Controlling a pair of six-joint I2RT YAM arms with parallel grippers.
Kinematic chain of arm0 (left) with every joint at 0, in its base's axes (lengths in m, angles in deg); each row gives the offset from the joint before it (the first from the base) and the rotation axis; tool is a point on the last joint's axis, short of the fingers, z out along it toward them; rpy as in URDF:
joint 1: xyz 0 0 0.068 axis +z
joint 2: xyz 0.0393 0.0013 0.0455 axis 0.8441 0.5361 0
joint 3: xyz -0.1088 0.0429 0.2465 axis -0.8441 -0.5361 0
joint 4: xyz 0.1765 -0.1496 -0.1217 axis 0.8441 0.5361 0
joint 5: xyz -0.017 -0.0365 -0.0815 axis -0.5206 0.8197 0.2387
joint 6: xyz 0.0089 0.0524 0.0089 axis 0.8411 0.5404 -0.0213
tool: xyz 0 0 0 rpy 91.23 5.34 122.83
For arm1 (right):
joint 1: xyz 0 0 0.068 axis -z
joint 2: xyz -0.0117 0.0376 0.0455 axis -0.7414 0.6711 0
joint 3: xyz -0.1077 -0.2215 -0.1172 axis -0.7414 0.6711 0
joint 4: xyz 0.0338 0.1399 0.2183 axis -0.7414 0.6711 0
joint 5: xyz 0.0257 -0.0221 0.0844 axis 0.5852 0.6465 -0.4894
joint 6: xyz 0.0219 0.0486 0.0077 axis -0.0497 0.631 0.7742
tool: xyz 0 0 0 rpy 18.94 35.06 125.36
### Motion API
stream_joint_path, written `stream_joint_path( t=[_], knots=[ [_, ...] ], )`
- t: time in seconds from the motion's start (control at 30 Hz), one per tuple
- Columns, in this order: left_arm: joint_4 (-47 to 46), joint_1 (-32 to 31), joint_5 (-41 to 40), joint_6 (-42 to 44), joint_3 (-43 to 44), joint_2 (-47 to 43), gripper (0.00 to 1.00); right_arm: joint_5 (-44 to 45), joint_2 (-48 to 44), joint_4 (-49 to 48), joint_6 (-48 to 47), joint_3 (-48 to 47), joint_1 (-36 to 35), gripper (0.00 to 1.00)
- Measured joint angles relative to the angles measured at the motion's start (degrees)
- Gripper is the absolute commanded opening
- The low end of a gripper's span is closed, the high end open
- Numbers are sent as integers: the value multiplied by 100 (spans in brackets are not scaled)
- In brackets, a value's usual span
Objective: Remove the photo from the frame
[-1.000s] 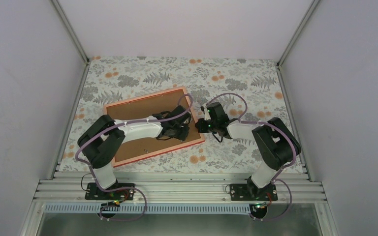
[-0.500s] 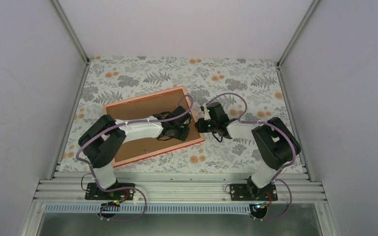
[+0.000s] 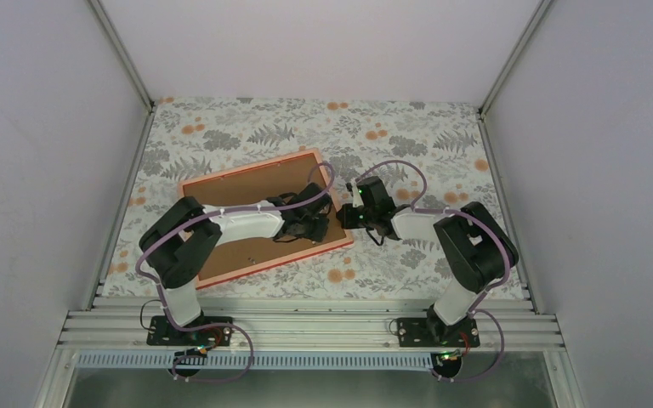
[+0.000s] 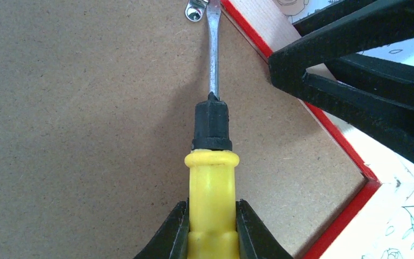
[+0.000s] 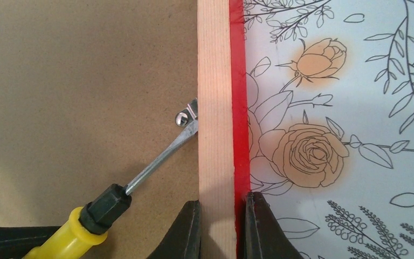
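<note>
Left gripper (image 4: 211, 226) grasps screwdriver (image 4: 212, 178), right gripper (image 5: 221, 216) pinches frame (image 5: 214, 81) rim; advise tip flat against clip (image 5: 186, 116), slow sideways push, no gouging board (image 4: 86, 135).

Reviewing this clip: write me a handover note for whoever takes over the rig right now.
Left gripper: shut on the screwdriver, blade tip at the metal clip.
Right gripper: shut on the rail of the frame.
The frame lies face down, backing board up; the photo is hidden underneath.
Done: nothing removed yet.
Left: free the clip, lift the board, take the photo out.
</note>
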State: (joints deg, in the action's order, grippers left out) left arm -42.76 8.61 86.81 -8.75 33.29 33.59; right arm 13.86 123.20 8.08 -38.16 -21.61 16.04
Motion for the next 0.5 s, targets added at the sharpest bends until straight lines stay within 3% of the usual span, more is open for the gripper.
stream_joint_path(
  t=[0.5],
  knots=[
    [-654, 72, -177, -859, -282, -24, 2, 46, 68, -151, -2, -11, 0, 4]
  ],
)
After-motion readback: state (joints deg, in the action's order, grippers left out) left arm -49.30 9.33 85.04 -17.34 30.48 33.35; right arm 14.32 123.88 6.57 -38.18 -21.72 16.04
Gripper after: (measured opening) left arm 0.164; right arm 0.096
